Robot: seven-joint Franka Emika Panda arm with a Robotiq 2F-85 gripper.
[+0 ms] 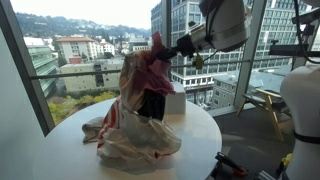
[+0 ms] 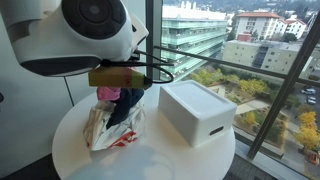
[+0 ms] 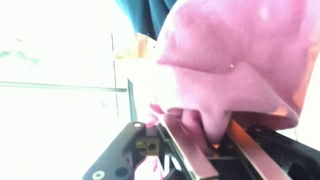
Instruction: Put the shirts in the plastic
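Pincer is above the table, clamped on a pink shirt. In the wrist view we see pink cloth pinched between the two fingers.

The shirt hangs from the grip in a crumpled drape, and its lower end reaches down to the plastic bag. We cannot tell whether the hem is inside the bag or only resting on it.

The bag is thin, whitish with red print, slumped on the round white table with its mouth upward.

A dark shirt sits in the bag's opening, just under the pink one. It reads as dark blue in an exterior view.

A white box stands on the table just beside the bag. The arm comes in from above.
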